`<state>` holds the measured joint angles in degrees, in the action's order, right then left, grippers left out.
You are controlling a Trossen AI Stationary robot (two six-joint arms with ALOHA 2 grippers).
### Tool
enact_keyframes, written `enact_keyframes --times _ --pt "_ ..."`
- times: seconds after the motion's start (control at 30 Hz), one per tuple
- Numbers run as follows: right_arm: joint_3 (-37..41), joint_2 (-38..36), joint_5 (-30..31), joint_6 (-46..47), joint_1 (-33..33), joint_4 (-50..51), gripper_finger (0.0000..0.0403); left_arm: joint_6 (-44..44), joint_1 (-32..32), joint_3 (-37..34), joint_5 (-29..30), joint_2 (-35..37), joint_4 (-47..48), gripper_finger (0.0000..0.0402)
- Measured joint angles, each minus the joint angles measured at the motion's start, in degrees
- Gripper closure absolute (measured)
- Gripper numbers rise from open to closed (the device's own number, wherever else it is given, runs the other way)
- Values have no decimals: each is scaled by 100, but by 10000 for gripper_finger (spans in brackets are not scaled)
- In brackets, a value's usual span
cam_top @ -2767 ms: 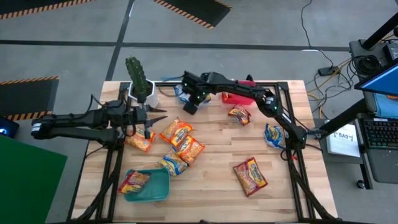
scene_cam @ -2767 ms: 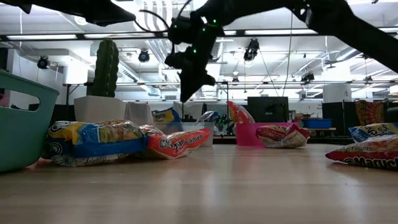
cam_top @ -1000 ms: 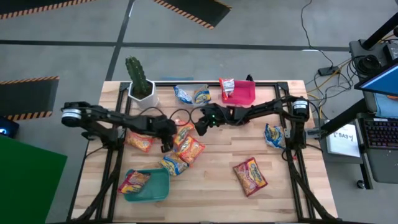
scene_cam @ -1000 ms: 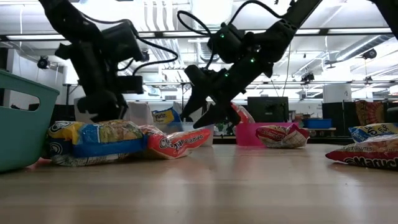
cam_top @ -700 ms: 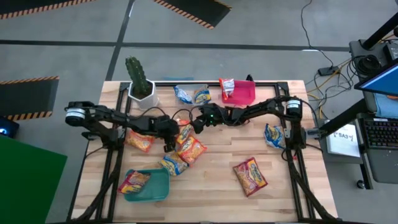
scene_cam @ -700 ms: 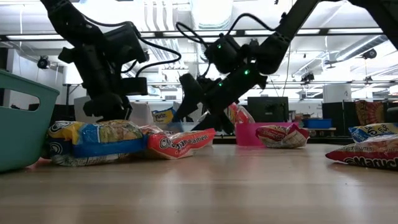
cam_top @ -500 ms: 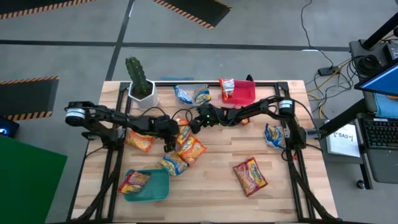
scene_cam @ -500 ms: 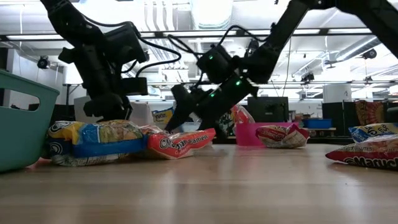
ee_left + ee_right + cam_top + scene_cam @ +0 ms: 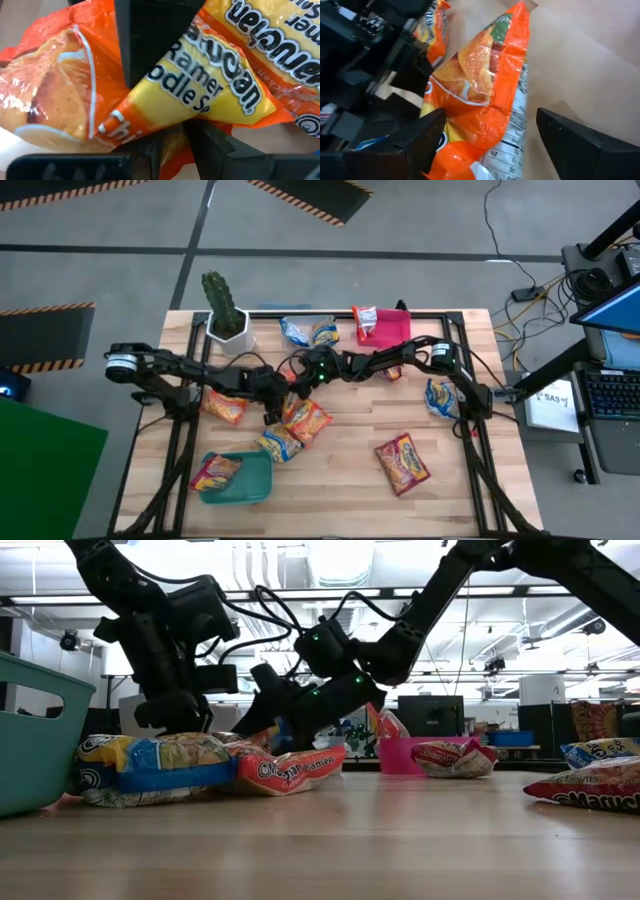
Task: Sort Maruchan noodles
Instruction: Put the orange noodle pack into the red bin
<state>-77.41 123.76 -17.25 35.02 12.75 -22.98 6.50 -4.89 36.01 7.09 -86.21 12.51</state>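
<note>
Orange-yellow noodle packet (image 9: 210,85) fills the left wrist view, pinched between the left pincer's (image 9: 170,75) dark fingers (image 9: 150,35); clenched on it. From above, left pincer (image 9: 270,402) sits mid-worktop over the upper orange packet (image 9: 291,394), just beside a second orange packet (image 9: 306,420).

Right pincer (image 9: 296,376) reaches in from the right, low, spread wide, nothing held. Its wrist view shows the same orange packet (image 9: 485,85) lying between its two parted fingers (image 9: 420,140).

Wooden worktop (image 9: 350,480), near to far: teal bin (image 9: 255,485) with a red-yellow packet (image 9: 215,471) inside; red-yellow packet (image 9: 402,462) lying apart; blue-yellow packet (image 9: 278,443); orange packet (image 9: 226,408) by the left arm; blue packet (image 9: 440,397) at the right edge. Far edge: blue packets (image 9: 308,332) in the clear bin, red bin (image 9: 390,330), potted cactus (image 9: 222,305).
</note>
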Motion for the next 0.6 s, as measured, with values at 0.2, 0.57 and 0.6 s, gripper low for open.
enact_keyframes --times 0.2,0.57,0.6 --pt "12 -14 -126 123 -11 2 190 0 4 -3 -15 -2 -43 326" --pt "57 -159 -279 9 -6 148 384 147 24 -18 -64 415 350 326" --pt "59 -211 -301 -38 -13 235 383 162 22 -22 -56 525 407 326"
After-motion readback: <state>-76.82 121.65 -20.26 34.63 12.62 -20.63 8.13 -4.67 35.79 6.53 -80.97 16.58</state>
